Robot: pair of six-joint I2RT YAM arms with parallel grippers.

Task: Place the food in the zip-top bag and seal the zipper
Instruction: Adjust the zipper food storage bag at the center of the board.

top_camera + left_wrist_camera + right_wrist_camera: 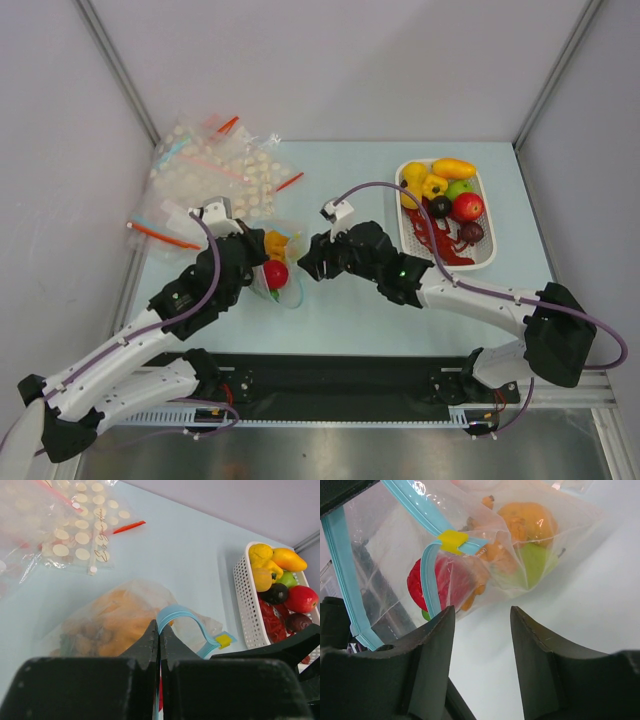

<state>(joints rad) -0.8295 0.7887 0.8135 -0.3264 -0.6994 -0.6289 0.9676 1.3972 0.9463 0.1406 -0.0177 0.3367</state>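
Two grippers flank the zip-top bag (280,262), lying left of centre on the table (400,310), just near of the heap of spare bags (215,170). I read the left gripper (159,630) as pinched together on the zipper (186,616), and the right gripper (482,630) as jaws apart with nothing between them. Food (527,522) inside blurs behind wrinkled plastic, with only a red piece (427,582) and orange and green shapes distinct; from above, the left arm (190,300) hides the bag's left side.

We count one zip-top bag (570,520) with one yellow slider (453,540) on its zipper (415,506), one white tray (245,605), and three red strips (156,232) among the other bags (215,170). The tray holds at least three yellow fruits (414,176), one green fruit (459,188), one red fruit (467,207) and two dark fruits (440,207); the red chillies (435,243) we cannot number.
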